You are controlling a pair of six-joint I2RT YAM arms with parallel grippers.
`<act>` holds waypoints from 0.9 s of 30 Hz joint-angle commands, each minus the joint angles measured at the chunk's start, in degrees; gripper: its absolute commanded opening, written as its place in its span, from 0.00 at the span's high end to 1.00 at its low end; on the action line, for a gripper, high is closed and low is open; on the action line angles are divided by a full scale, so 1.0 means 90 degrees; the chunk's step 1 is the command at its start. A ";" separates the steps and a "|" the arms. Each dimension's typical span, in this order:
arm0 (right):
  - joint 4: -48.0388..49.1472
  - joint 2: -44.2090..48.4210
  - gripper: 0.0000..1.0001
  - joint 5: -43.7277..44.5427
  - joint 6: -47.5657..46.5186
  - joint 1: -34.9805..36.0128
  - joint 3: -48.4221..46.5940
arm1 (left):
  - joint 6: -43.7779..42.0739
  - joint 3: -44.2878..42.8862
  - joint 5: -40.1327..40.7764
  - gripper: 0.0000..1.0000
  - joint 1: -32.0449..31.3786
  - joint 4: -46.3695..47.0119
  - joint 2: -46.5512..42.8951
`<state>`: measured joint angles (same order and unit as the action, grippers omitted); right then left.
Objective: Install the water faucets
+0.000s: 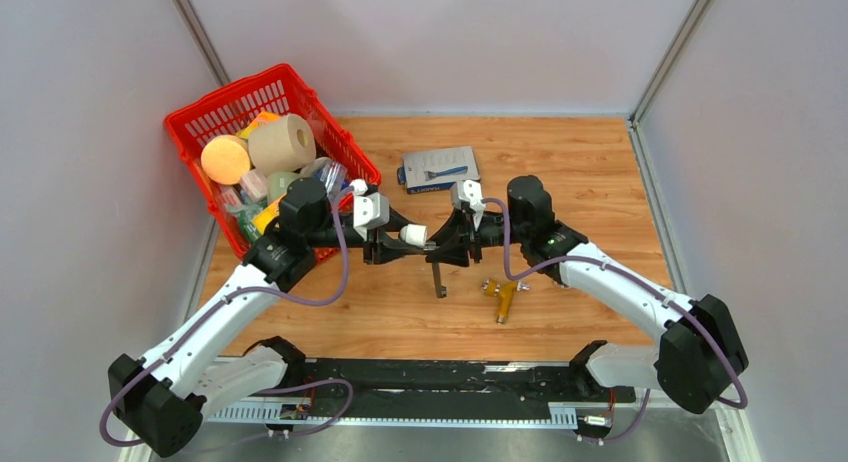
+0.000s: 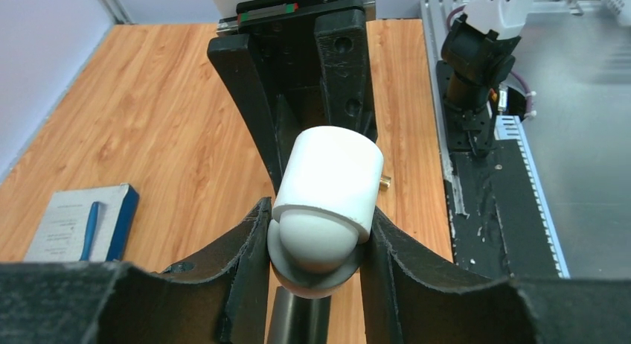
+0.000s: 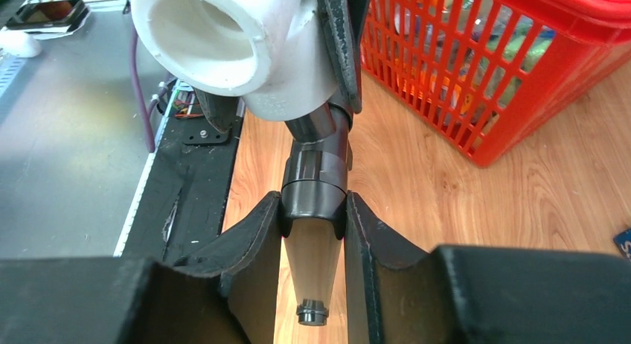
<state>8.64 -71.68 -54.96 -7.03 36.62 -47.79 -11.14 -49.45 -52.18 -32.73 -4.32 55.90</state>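
The dark grey faucet [image 1: 438,278] hangs between my two grippers above the middle of the table, its thin tube pointing down. One end of it meets a white elbow fitting [image 1: 413,235]. My left gripper [image 1: 385,244] is shut on the white fitting [image 2: 327,184]. My right gripper [image 1: 455,244] is shut on the faucet's dark barrel [image 3: 315,182]. The white fitting [image 3: 223,46] is just beyond its fingers, and the spout end [image 3: 312,313] shows below them. The grippers face each other, almost touching.
A red basket [image 1: 200,112] full of household items stands at the back left, close behind my left arm. A blue-grey box [image 1: 440,169] lies at the back centre. A brass valve [image 1: 503,297] lies on the wood near the front. A black rail [image 1: 430,377] runs along the near edge.
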 commanded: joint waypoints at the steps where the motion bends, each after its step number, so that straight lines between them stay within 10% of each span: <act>1: 0.0212 -0.0062 0.99 -0.0378 -0.0566 -0.0055 -0.0461 | 0.0611 -0.0257 -0.1338 1.00 -0.0025 0.0441 -0.0234; 6: 0.0124 -0.0170 0.83 0.0372 -0.0596 -0.0251 -0.0598 | 0.1080 -0.0521 -0.1702 1.00 0.0014 0.0441 -0.0156; 16: 0.0260 0.0620 0.40 0.2383 -0.0674 -0.0037 -0.0286 | 0.3160 -0.0658 0.1187 1.00 0.0004 0.0615 -0.0419; 27: 0.2123 0.1841 0.31 0.6444 -0.1132 0.2119 0.1168 | 0.5025 -0.0531 0.4899 1.00 -0.0230 -0.0028 -0.0957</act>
<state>17.50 -57.60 -15.86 -12.71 46.92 -41.12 24.75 -52.01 -21.87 -34.24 -6.11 48.69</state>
